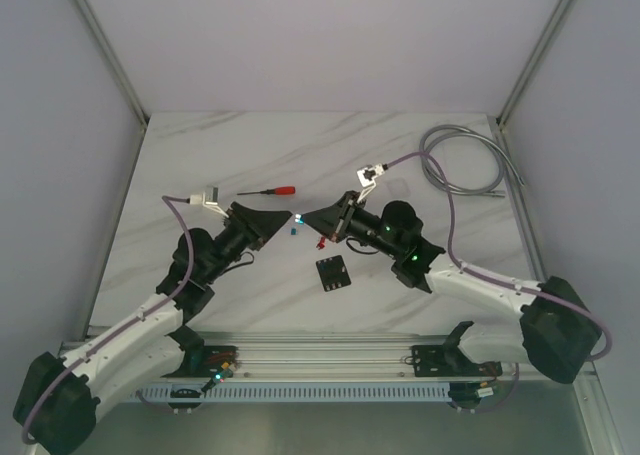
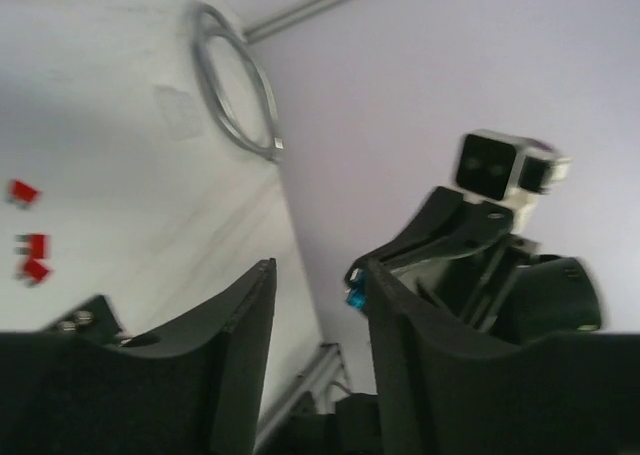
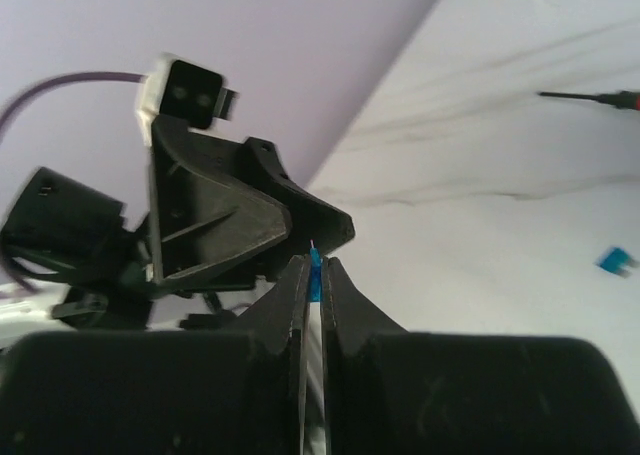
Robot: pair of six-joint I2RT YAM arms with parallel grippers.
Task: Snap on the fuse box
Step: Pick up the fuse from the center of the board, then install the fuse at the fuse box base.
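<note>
We start at the left of the overhead frame, where the left claw (image 2: pixel 318 275) is raised over the white marbled desk (image 1: pixel 200 155), left of centre. Its fingers are spread, with nothing between them. Just above it in the frame lies one screwdriver (image 1: pixel 275 191) with a red handle and a thin dark shaft.

At mid-frame the two claws meet tip to tip. We count two blue fuses. The pinched blue fuse (image 3: pixel 316 268) sits upright at the fingertips of the right claw (image 1: pixel 309 218), whose fingers are pressed together on it. The loose blue fuse (image 1: pixel 292 231) lies on the desk just below the tips. A little to the right, the red fuses (image 2: pixel 33 245) lie close together. The left wrist view shows three of them, though blurred.

The one fuse box (image 1: pixel 333 273) lies flat on the desk, below centre in the overhead frame and under the right claw, touching neither claw. It is a small black square, turned slightly askew, with a few tiny light specks on its face. From this height we cannot make out the slots.

At the upper right, one grey cable (image 1: pixel 470 160) is coiled in a loose loop on the desk, well apart from the rest.
</note>
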